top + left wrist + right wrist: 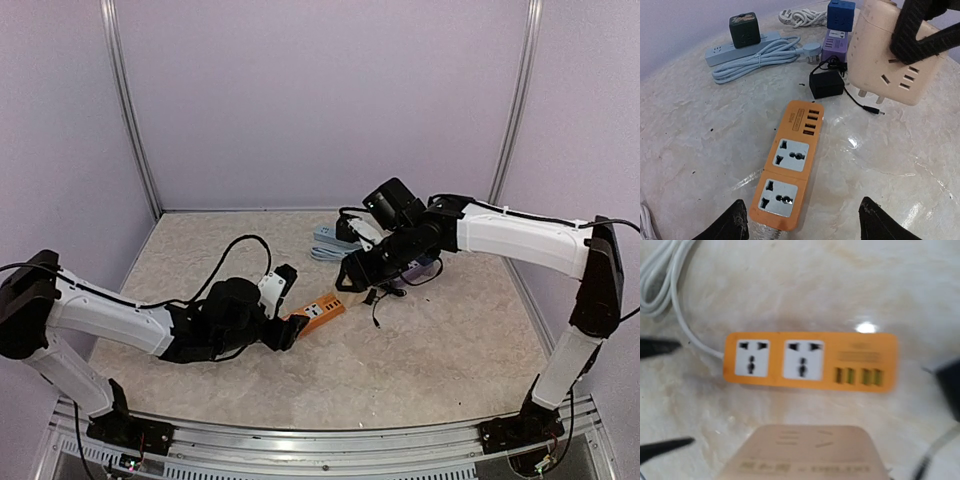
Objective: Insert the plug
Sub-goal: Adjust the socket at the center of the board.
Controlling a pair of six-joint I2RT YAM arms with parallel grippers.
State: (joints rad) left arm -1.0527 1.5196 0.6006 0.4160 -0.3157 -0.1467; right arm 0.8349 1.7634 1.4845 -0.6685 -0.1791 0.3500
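Left hand (pixel 802 225) spread astride orange strip (pixel 790 165); right hand (pixel 912 42), partly cut off, pinches cream adapter (pixel 875 60).

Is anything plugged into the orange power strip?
No, the orange power strip lies with both sockets and its USB ports empty.

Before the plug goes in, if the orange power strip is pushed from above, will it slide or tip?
Probably it will not tip: the orange power strip lies flat and low. It may slide, since the table looks glossy. Its white cord could make it pivot.
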